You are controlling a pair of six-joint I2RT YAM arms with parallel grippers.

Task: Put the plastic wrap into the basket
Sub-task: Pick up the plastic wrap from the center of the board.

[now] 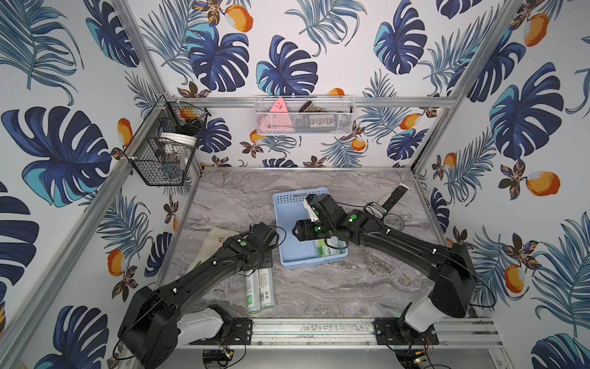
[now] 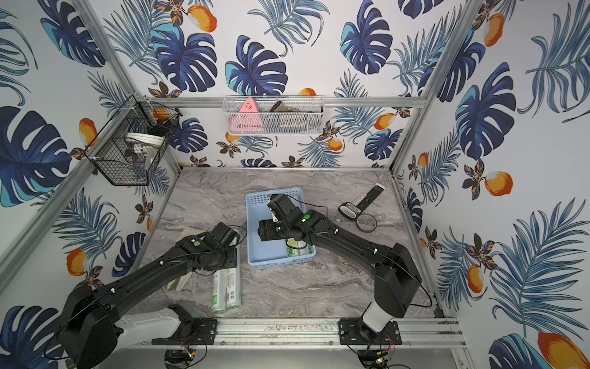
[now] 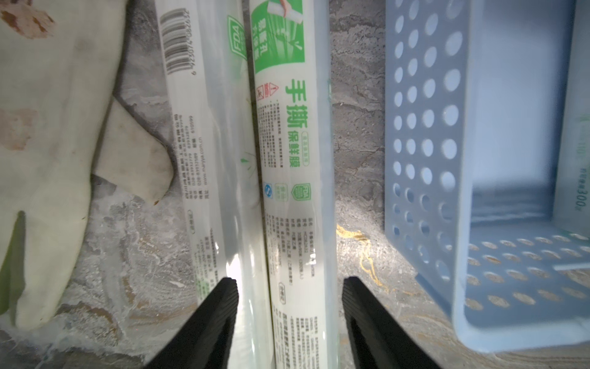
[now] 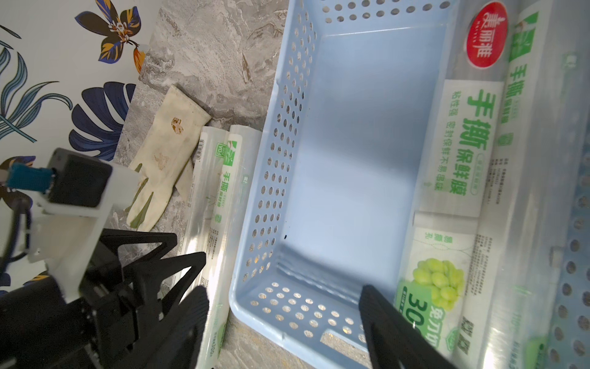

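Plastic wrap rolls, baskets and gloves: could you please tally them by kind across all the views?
Plastic wrap rolls: 4 (2 on the table, 2 in the blue basket)
Baskets: 3 (blue, black wire basket, white mesh basket)
Glove: 1
Total: 8

Four plastic wrap rolls (image 4: 456, 153), three baskets (image 4: 351, 127)

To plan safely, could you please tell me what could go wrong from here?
1. The left tool straddles one plastic wrap roll that touches its neighbour; a finger at the seam may shove that neighbour away.
2. The right tool hangs open over the basket, so both tools might collide when placing.
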